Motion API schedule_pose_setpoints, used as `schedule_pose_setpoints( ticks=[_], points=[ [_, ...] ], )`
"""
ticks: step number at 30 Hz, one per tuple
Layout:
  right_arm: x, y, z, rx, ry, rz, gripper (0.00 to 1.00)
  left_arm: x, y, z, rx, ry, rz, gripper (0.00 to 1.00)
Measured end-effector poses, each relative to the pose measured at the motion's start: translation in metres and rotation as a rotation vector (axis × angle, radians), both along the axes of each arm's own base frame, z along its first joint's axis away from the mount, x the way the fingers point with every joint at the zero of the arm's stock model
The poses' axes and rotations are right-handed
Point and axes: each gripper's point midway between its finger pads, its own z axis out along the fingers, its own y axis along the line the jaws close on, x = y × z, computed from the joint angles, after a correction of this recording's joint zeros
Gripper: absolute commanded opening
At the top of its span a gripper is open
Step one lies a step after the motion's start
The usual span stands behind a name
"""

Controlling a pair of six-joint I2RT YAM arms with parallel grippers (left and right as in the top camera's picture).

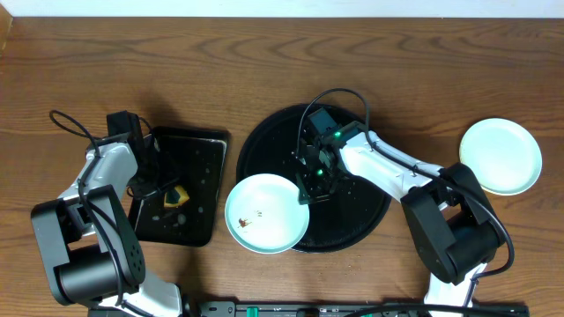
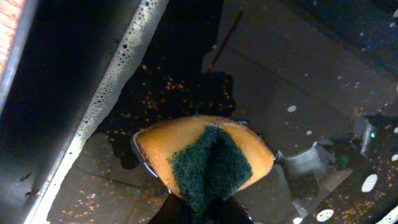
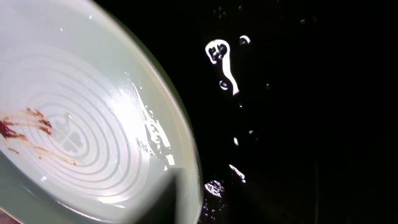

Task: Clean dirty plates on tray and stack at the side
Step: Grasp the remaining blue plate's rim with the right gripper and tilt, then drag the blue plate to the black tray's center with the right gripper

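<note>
Overhead, dirty plate: the pale turquoise dirty plate [image 1: 264, 214] lies across the front-left rim of the round tray [image 1: 352, 231]. Part of it is over the tray and part is out over the tabletop. Small brown marks sit near its middle. I cannot tell whether it is lifted or resting.
Overhead, right gripper: the right gripper [image 1: 310, 187] is at the plate's right edge, above the tray, with its jaws drawn narrow on the rim.
Overhead, second plate: the second plate [image 1: 500, 156] sits on the tabletop near the right edge, well apart from the tray, and looks unmarked.
Overhead, left gripper: the left gripper [image 1: 169, 195] is over the rectangular tray [image 1: 201, 150] toward the table's left edge, clamped on a sponge [image 1: 179, 196].
Left wrist, sponge: it is yellow with a green scouring face and is pinched at its lower end. It rests wet in dark soapy water, and a line of foam [image 2: 118, 68] runs along the tray wall.
Right wrist, plate: ringed ridges show on its face, with brown smears [image 3: 25, 124] toward the left. One dark finger [image 3: 177, 196] overlaps the rim; the other is hidden beneath.
Right wrist, tray: glossy black, dotted with water drops.
Handling: the plate is probably light and stiff, and its wet surface is likely slippery. It could crack if dropped, and a grip on one edge lets it tip.
Where to hold: pinch the raised rim squarely, away from the smears, so the face stays open to the sponge.
</note>
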Motion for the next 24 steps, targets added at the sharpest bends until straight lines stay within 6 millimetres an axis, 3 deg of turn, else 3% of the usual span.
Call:
schedule_pose_setpoints(
  ticks=[1,2,5,11,13,15,16,24],
  points=[
    [0.0,0.0,0.0,0.002,-0.002,0.002,0.2,0.0,0.0,0.0,0.0,0.0,0.0,0.08],
    [0.001,0.001,0.0,0.003,-0.003,0.0,0.22,0.0,0.0,0.0,0.0,0.0,0.0,0.08],
    [0.003,0.003,-0.001,0.007,-0.007,-0.016,0.38,0.0,0.0,0.0,0.0,0.001,0.0,0.08],
    [0.0,0.008,-0.005,0.028,-0.014,-0.015,0.34,0.0,0.0,0.0,-0.001,0.001,0.0,0.08],
    [-0.002,0.013,-0.005,0.046,-0.016,-0.012,0.25,0.0,0.0,0.0,-0.002,0.001,0.0,0.07],
    [-0.004,0.015,-0.006,0.055,-0.015,-0.011,0.05,0.0,0.0,0.0,-0.002,0.002,0.0,0.07],
    [-0.005,0.015,-0.008,0.055,-0.013,-0.011,0.01,0.0,0.0,0.0,-0.002,0.003,0.0,0.07],
    [-0.008,0.015,-0.012,0.029,0.002,-0.054,0.01,-0.001,0.0,0.0,-0.003,0.004,0.0,0.07]
  ],
)
